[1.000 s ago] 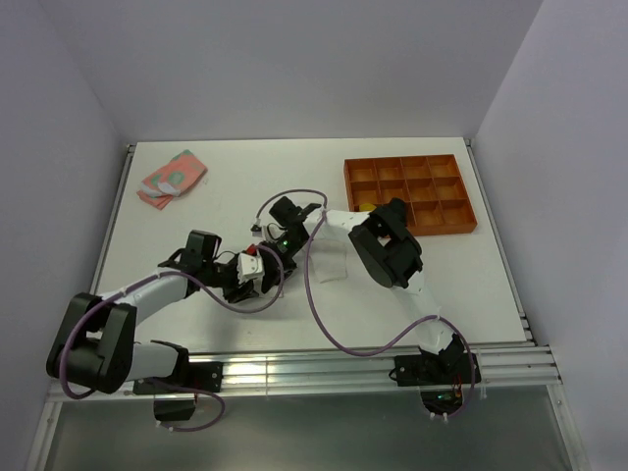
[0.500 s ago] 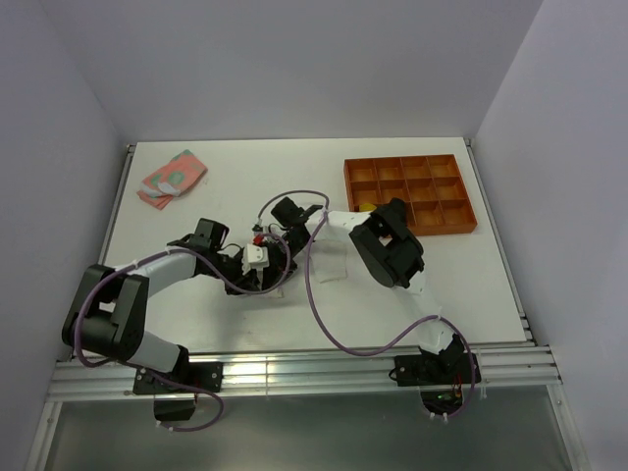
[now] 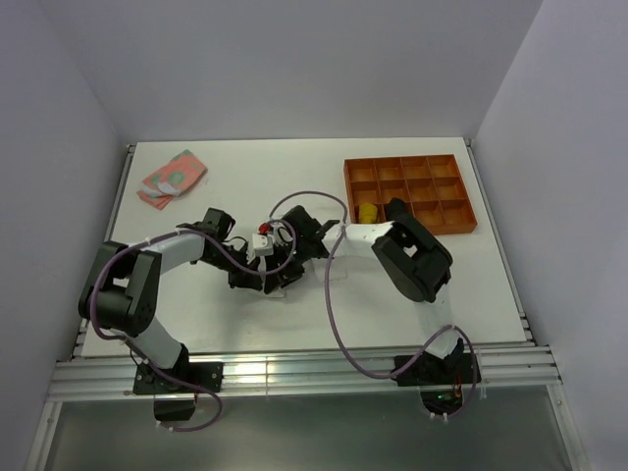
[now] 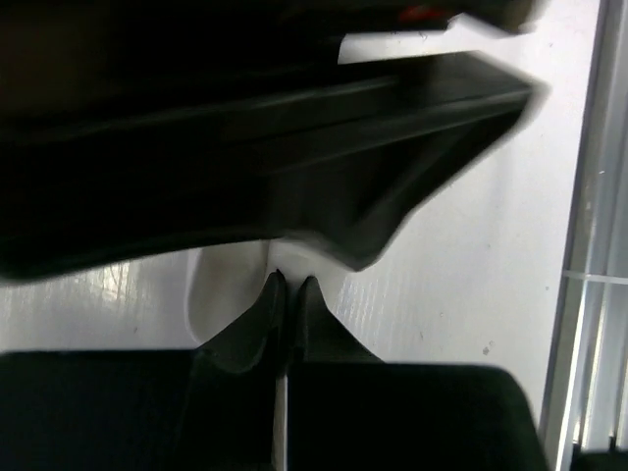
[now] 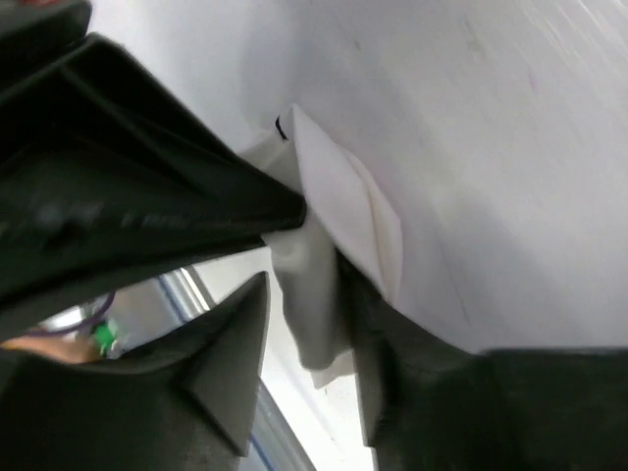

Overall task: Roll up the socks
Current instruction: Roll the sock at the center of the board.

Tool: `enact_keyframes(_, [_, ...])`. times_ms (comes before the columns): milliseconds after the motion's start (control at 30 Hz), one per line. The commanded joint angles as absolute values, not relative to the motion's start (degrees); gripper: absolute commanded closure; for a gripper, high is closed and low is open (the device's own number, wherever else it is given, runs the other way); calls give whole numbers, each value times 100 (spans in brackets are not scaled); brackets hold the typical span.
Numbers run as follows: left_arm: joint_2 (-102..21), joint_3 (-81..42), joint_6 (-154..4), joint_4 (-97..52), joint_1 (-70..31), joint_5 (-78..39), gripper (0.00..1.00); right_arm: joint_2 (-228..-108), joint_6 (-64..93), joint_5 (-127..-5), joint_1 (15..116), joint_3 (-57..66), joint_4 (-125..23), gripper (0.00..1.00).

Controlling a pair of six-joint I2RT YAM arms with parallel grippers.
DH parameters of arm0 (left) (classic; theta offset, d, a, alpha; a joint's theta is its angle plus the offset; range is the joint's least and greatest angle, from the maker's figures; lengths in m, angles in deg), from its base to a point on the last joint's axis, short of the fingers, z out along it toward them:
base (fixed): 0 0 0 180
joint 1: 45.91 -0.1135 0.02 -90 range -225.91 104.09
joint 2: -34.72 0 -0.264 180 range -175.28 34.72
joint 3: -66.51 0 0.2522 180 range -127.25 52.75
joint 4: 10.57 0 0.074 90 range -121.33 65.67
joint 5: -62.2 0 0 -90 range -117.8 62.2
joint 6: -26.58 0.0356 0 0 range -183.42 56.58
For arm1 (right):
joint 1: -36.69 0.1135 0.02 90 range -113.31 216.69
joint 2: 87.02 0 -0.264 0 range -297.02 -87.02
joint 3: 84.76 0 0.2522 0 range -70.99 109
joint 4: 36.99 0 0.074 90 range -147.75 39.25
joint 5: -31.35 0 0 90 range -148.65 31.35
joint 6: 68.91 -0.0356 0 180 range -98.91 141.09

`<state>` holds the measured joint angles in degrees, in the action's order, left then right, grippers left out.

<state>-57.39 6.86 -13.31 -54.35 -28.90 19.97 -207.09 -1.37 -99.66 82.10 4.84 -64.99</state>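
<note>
While left pincer (image 4: 287,290) sits shut — perhaps on sock (image 5: 339,196); right pincer (image 5: 304,285) half-open, straddling it.

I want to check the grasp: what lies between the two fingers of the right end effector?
The white sock lies there: its fabric hangs between the fingers of the right end effector. The right wrist view shows this.
</note>
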Motion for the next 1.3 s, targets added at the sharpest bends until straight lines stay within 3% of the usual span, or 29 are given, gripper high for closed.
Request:
enact_keyframes(0, [-6203, 433, -1297, -6194, -2912, 1825, 100, -20140, -368, -8335, 8195, -574, -5850, 48])
enact_keyframes(367, [-7162, -402, -964, -7450, -3229, 1922, 100, -18450, -1213, -7122, 8274, -2607, -3759, 45])
enact_keyframes(500, [-7592, -815, -831, -8057, -3273, 1914, 100, -17817, -950, -6288, 8572, -3012, -3642, 45])
enact_keyframes(667, [-7918, -1079, -1024, -8242, -3273, 1764, 100, -17658, -161, -4700, 9688, -2531, -4264, 45])
enact_keyframes(900, [-8419, -1492, -1147, -8664, -3273, 1721, 100, -18412, 763, -3695, 10717, -1556, -4609, 45])
enact_keyframes(1267, [-8990, -1976, -1130, -9420, -3264, 1580, 100, -19257, 1722, -3122, 11315, -842, -5022, 45])
